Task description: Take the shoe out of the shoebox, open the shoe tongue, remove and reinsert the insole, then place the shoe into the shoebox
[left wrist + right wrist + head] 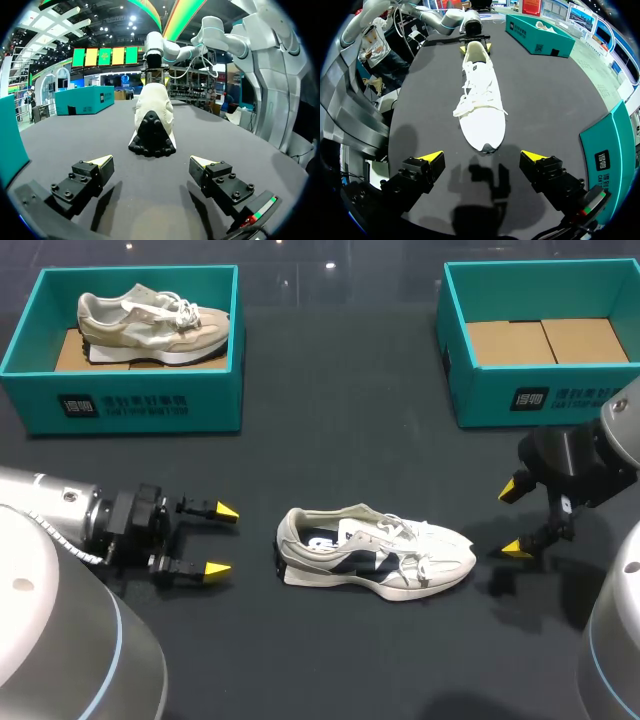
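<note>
At the far left, a beige shoe [150, 320] is held inside the left teal shoebox [140, 405]. The left gripper [222, 540] is kept spread wide, nothing pinched, and is pointed at the heel of the white shoe [375, 552], near it but apart. That shoe is set on its sole on the black table [330, 660], outside both boxes, toe to the right. The right shoebox [540, 395] is seen at the far right. The right gripper [512, 520] is likewise spread, just off the toe.
</note>
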You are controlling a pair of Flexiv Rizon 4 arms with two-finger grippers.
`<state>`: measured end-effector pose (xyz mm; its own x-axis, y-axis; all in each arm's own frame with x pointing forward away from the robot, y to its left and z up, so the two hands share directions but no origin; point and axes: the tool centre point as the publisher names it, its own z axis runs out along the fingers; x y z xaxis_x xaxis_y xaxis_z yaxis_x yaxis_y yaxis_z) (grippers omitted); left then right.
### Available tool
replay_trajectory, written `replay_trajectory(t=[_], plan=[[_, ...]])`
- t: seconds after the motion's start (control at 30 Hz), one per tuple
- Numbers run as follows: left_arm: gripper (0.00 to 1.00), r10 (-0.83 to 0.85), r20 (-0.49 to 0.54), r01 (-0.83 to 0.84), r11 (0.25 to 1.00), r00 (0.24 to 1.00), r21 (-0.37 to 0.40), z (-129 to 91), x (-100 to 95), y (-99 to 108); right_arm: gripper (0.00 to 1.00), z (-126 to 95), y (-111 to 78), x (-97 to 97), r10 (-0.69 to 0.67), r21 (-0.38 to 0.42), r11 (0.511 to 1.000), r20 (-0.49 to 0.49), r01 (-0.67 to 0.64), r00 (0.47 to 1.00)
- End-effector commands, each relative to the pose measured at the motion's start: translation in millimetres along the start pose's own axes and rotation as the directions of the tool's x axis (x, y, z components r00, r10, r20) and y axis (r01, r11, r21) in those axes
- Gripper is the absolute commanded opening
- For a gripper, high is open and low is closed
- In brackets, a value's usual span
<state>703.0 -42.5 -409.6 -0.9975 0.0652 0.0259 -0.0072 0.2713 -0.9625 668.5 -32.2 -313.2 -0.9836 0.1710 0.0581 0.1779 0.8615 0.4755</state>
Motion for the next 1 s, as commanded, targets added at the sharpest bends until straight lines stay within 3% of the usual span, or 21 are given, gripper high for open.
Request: replay_trajectory(t=[0.03, 1.0], plan=[[1.00, -0.001, -0.009, 0.001, 1.000, 1.000, 0.007, 11, -5.3, 2, 1.00, 0, -0.1, 2.0, 0.000, 0.003, 1.000, 0.004, 0.000, 1.000], [1.00, -0.026, -0.057, 0.028, 0.999, 0.998, 0.037, 61, -1.4, -11, 1.00, 0, -0.1, 2.0, 0.000, 0.003, 1.000, 0.004, 0.000, 1.000]])
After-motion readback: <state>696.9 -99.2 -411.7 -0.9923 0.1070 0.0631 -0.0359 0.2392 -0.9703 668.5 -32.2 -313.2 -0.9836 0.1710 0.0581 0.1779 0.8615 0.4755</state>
